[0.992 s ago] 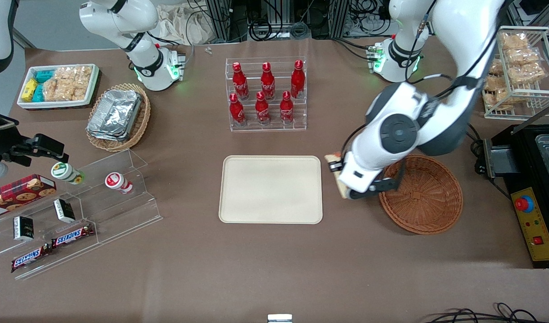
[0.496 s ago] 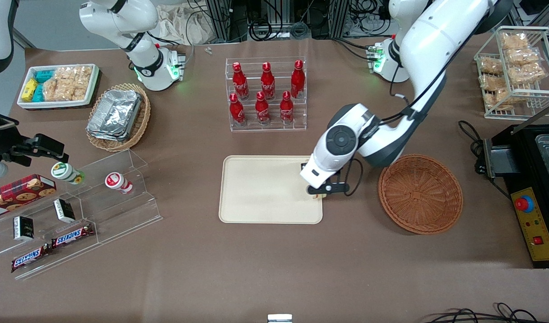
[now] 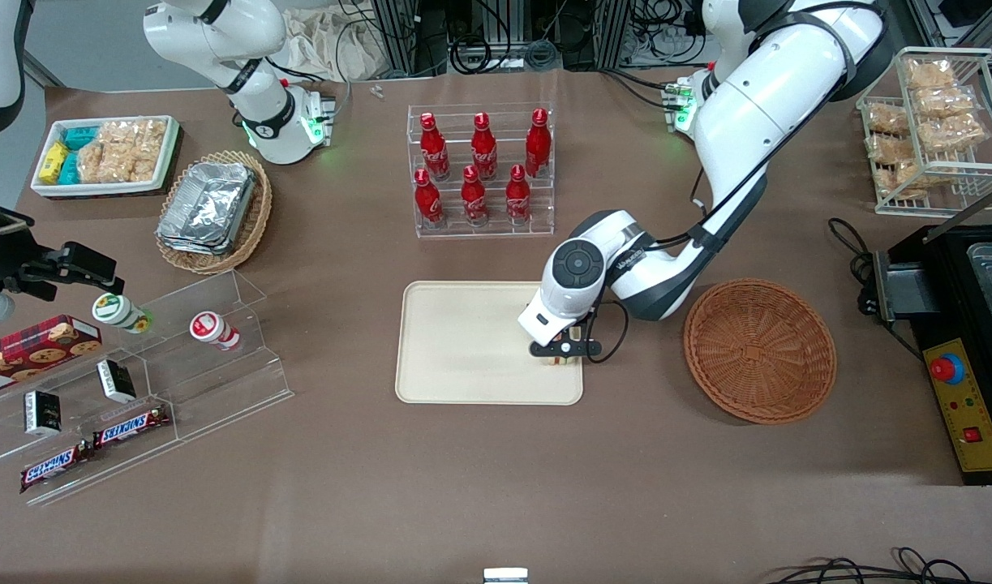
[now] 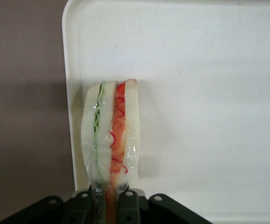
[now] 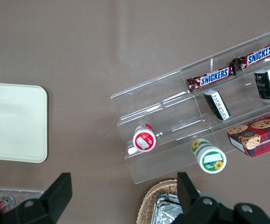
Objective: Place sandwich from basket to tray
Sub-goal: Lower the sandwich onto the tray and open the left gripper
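Transfer mostly done. The sandwich (image 4: 110, 140) is out of the basket (image 3: 759, 350), which sits empty on the table toward the working arm's end. The gripper (image 3: 562, 350) holds it low over the tray (image 3: 463, 341), near the tray edge closest to the basket, fingers clamped on the sandwich's narrow end. Whether the wedge touches the tray surface cannot be told from these views (a shadow lies close beside it). Left to do, by judgement: lower if needed, release, withdraw.

Materials: sandwich is soft pale bread in three slabs, with green and orange-red filling between, apparently under glossy clear wrap. Tray is flat, matte cream, faintly speckled, with rounded corners and a low rim. Basket is round, shallow, reddish-brown woven wicker.
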`<act>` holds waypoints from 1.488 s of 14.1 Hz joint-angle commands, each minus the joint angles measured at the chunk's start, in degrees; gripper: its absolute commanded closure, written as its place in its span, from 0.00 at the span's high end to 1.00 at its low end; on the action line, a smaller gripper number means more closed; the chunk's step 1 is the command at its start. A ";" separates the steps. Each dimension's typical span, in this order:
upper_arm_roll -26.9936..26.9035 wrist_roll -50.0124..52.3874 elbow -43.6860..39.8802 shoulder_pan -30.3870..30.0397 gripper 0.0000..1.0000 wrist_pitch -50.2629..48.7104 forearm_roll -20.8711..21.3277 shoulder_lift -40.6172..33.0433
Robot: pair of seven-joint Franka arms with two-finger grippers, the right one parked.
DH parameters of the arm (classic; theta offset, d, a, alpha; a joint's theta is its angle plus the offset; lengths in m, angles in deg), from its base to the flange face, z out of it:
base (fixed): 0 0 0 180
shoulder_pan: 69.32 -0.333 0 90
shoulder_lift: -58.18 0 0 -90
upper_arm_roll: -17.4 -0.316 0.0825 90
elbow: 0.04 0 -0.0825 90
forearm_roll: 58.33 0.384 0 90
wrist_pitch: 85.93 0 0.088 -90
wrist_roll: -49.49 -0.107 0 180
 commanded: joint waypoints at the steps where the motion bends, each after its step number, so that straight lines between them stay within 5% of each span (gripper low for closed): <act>1: 0.14 1.83 -2.87 0.28 1.00 0.18 1.78 1.30; 7: -1.26 4.55 -12.88 -0.51 1.00 -14.81 0.91 -3.78; 14: -0.92 -1.83 -12.12 -13.58 1.00 -25.57 0.46 -12.57; 21: 4.53 -18.83 11.50 -31.96 1.00 -15.22 -8.85 -31.10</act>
